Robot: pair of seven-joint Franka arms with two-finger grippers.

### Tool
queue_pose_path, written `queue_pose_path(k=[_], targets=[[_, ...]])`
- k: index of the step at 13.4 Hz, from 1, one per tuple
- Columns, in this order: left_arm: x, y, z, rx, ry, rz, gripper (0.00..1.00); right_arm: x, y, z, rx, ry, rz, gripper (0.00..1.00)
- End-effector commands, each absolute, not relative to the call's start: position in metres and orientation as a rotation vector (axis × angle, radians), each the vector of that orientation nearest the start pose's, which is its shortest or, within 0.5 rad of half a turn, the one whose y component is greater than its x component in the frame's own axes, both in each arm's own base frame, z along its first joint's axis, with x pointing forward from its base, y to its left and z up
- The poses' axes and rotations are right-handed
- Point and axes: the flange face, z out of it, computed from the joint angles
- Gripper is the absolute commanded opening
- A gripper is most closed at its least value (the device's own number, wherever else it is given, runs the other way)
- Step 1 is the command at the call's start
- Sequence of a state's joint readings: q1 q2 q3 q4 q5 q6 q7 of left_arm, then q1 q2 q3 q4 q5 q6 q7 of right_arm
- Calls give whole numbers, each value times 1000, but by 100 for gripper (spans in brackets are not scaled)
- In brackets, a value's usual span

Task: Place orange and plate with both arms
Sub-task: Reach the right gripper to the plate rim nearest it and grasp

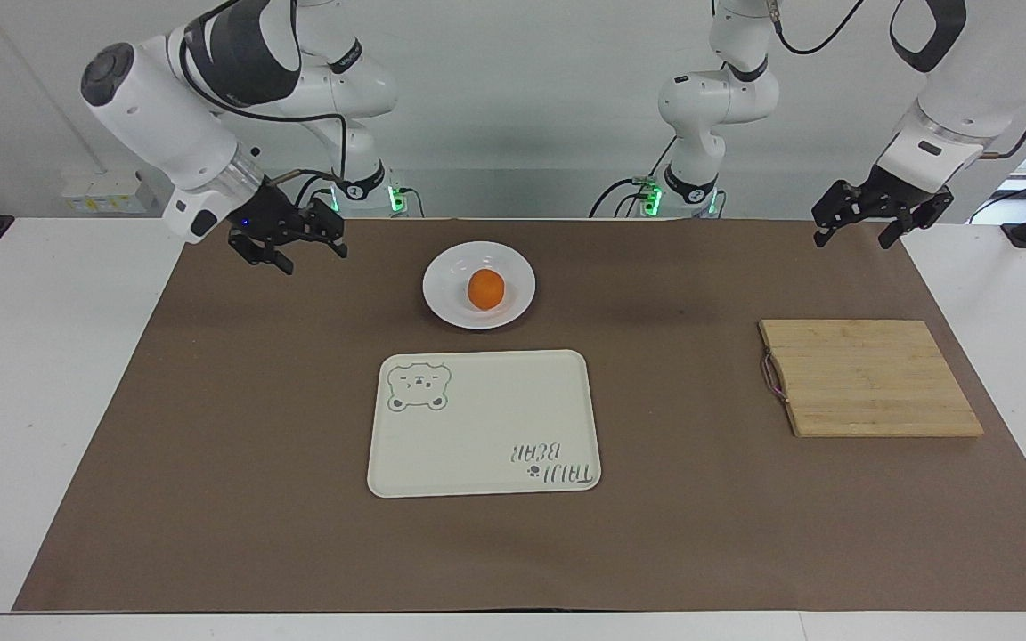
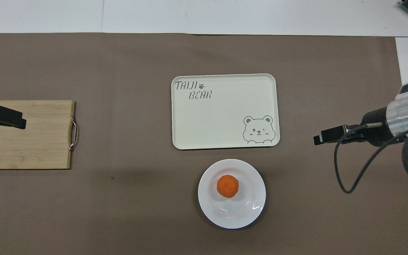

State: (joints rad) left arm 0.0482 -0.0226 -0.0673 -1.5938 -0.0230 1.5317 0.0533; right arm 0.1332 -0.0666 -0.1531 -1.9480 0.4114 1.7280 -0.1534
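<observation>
The orange (image 1: 485, 289) sits in the middle of the white plate (image 1: 451, 270) on the brown mat, nearer to the robots than the cream bear tray. The overhead view shows the orange (image 2: 227, 186) and the plate (image 2: 237, 212) too. My right gripper (image 1: 292, 247) is open and empty, raised over the mat beside the plate toward the right arm's end, apart from it; it also shows in the overhead view (image 2: 318, 139). My left gripper (image 1: 860, 224) is open and empty, raised at the left arm's end; in the overhead view (image 2: 20, 122) it covers the cutting board.
A cream bear tray (image 1: 486, 418) lies mid-table, farther from the robots than the plate. A wooden cutting board (image 1: 869, 378) with a metal handle lies toward the left arm's end. A brown mat (image 1: 210, 445) covers the table.
</observation>
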Motion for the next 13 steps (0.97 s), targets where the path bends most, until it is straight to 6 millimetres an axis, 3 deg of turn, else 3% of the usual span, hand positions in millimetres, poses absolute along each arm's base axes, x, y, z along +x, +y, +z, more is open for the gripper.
queue_pose_path(k=[1,2,5,8,13], targets=[[539,-11,629,-3146,121,68,100,494,28,448,-2571,-28,169,100],[539,-11,629,-3146,121,70,100,482,28,428,-2529,-31,154,100],[539,-11,629,-3146,121,70,100,450,30,400,-2466,6,142,100],[539,-11,629,-3146,121,70,100,423,33,351,-2367,-64,125,100],[539,-11,629,-3146,121,68,100,396,31,311,-2270,-1,112,100]])
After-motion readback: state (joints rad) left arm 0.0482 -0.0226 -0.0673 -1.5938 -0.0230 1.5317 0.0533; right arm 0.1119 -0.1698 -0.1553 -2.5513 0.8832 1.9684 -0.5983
